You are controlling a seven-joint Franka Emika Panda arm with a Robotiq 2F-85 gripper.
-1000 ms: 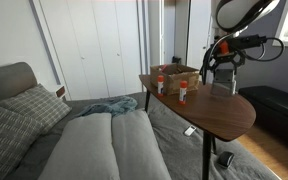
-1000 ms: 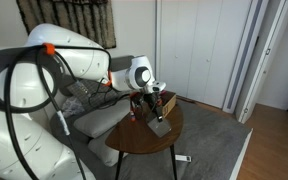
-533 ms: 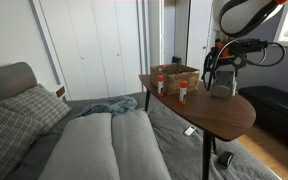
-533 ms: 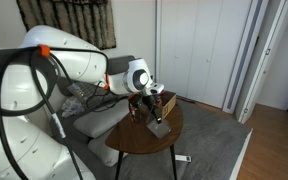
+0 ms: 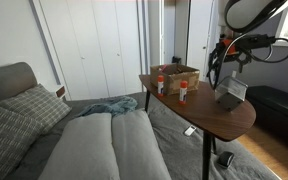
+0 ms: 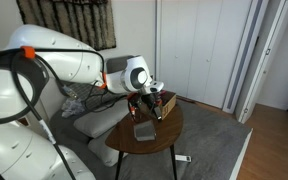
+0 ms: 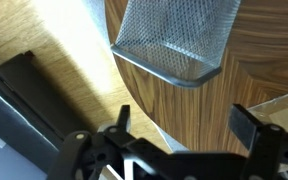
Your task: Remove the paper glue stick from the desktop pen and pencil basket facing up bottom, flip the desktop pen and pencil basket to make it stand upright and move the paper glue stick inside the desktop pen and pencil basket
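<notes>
The grey mesh pen basket [image 5: 230, 94] rests tilted on the round wooden table [image 5: 199, 115], near its edge. It also shows in the other exterior view [image 6: 144, 130] and at the top of the wrist view [image 7: 174, 40]. My gripper [image 7: 184, 125] is open and empty, just above the basket and not touching it; both exterior views show it over the basket [image 5: 226, 72] [image 6: 148, 106]. A small white cylinder with a red cap, probably the glue stick [image 5: 183, 92], stands on the table in front of the box.
A brown cardboard box [image 5: 176, 74] stands at the back of the table, with another red-and-white container [image 5: 162, 85] beside it. A grey sofa [image 5: 94, 145] with cushions lies next to the table. The table edge and the wooden floor [image 7: 44, 40] are close to the basket.
The gripper held the basket tilted above the table. It has let go; the basket has dropped onto the table toward its edge.
</notes>
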